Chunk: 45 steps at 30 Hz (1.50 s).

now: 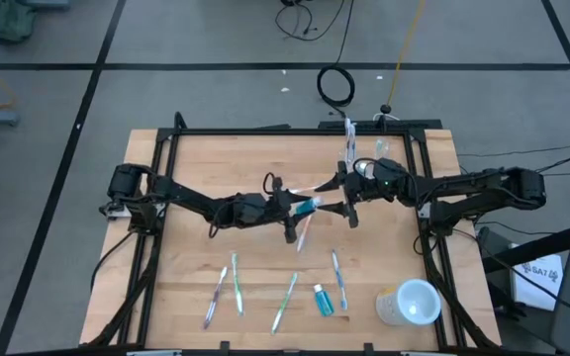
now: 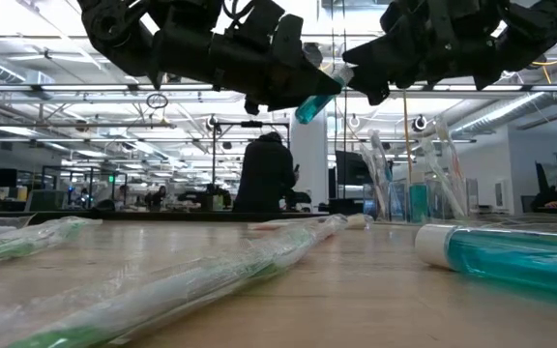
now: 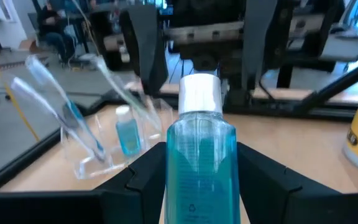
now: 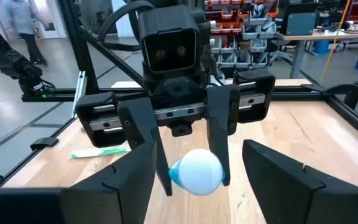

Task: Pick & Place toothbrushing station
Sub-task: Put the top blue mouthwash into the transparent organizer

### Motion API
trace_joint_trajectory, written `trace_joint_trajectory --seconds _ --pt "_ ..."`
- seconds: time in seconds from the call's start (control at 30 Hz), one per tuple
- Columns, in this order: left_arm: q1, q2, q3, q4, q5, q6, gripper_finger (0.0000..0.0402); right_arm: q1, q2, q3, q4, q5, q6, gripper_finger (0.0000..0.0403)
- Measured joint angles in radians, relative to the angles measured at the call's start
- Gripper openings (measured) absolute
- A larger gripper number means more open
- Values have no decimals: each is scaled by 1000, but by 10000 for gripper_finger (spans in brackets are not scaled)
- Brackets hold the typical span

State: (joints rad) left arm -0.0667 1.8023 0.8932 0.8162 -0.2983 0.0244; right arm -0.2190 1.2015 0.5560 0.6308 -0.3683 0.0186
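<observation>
My left gripper point(image 1: 295, 210) is shut on a small blue white-capped tube point(image 1: 308, 206), held in the air over the table's middle. My right gripper point(image 1: 336, 203) faces it, open; its fingers point(image 3: 146, 56) stand on either side of the tube's cap end and are empty. The clear tumbler point(image 1: 349, 150) stands on its base at the far middle with toothbrushes and a small tube in it; it also shows in the left wrist view point(image 3: 107, 146). Several toothbrushes point(image 1: 236, 285) and another blue tube point(image 1: 323, 300) lie flat near the front edge. My left gripper pinches the tube's blue body point(image 3: 199, 177) between its two fingers, behind the white cap point(image 3: 199, 93). The fingers come level from the table's left and lie along the tube. The tube is lifted clear, its cap pointing toward my right gripper and tilted a little upward point(image 2: 339, 72).
A larger whitish cup point(image 1: 411, 302) stands at the front right. Black frame rails point(image 1: 265, 130) run along the table's far and side edges. Bare wood point(image 1: 206, 158) lies to the left of the tumbler.
</observation>
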Motion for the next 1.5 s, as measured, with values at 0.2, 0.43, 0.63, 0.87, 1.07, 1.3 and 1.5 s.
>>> trace_joint_trajectory --seconds 0.2,0.43,0.63,0.87,1.07,1.3,1.5 --pt "0 0 0 47 0 30 172 -1 0 0 5 2 -3 225" --pt "1 0 0 51 -12 29 172 -4 0 0 34 2 -3 188" --pt "5 0 0 68 -30 28 173 -4 0 0 32 1 -4 150" --pt "20 0 0 71 -12 31 173 -4 0 0 36 6 -4 125" --pt "22 0 0 73 -6 34 173 -5 0 0 43 7 -4 116" --pt "19 0 0 69 -11 98 173 -24 0 0 38 0 8 97" --pt "24 0 0 61 -17 71 190 -30 0 0 30 -1 26 97"
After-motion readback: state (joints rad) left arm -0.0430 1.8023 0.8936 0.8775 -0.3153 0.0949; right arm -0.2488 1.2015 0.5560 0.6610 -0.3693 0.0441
